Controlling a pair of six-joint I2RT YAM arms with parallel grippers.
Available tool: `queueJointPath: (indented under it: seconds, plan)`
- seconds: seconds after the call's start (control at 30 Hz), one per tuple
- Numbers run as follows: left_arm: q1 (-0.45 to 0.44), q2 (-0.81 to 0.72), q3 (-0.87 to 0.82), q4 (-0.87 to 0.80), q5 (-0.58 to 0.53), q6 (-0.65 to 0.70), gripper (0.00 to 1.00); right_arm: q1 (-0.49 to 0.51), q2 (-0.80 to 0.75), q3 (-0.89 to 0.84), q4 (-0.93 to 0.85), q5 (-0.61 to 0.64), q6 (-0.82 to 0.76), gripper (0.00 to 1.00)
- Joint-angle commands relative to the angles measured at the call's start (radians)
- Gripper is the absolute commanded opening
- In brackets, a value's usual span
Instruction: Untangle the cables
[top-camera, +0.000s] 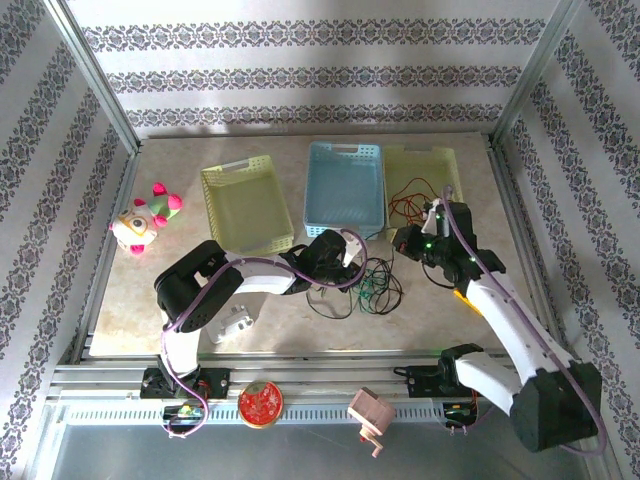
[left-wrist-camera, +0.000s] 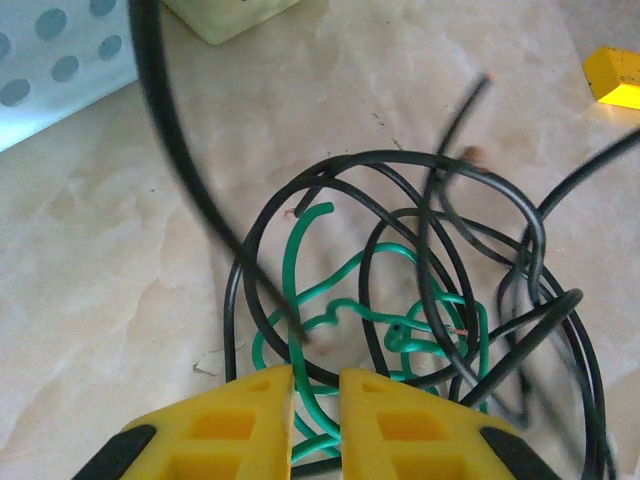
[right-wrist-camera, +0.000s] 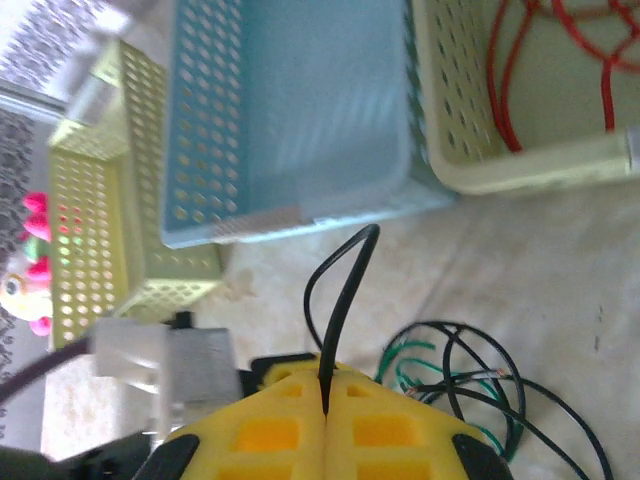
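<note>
Pinching a black cable between jaws pressed together, the right gripper is holding it near the blue basket. The left gripper is hanging low over the tangle of black and green loops on the table, a green cable running through the narrow gap between its jaws; whether they are gripping it I cannot tell. A red cable is lying in the pale yellow basket

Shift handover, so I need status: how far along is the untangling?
Done: red cable lies in the right basket. In hand: right end effector is shut on a black cable; left end effector straddles the green cable, unclamped. Left: the black-and-green tangle.
</note>
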Motion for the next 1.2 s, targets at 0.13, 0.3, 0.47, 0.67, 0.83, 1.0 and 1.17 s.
queueJointPath:
  seconds: [0.13,0.3,0.47,0.67,0.83,1.0,1.17]
  plan:
    - [-0.016,0.025,0.015,-0.014,-0.002,0.003,0.16,0.013,-0.139,0.043,0.135,0.115,0.079,0.00]
    - [-0.016,0.020,0.012,-0.012,-0.008,0.002,0.15,0.014,-0.183,0.129,0.149,0.161,0.051,0.00]
    - [-0.016,0.018,0.007,-0.010,-0.010,0.003,0.14,0.014,-0.196,0.236,0.157,0.222,-0.002,0.00]
    - [-0.016,0.016,0.003,-0.007,-0.011,0.003,0.12,0.014,-0.179,0.310,0.192,0.259,-0.049,0.00]
    - [-0.016,0.003,-0.011,0.007,-0.030,0.001,0.12,0.014,-0.115,0.313,0.271,0.252,-0.038,0.00]
    - [-0.014,-0.048,-0.061,0.056,-0.071,-0.004,0.11,0.013,0.046,0.319,0.366,0.191,0.002,0.00]
    - [-0.016,-0.129,-0.112,0.076,-0.119,-0.012,0.12,0.014,0.267,0.328,0.476,0.112,0.075,0.00]
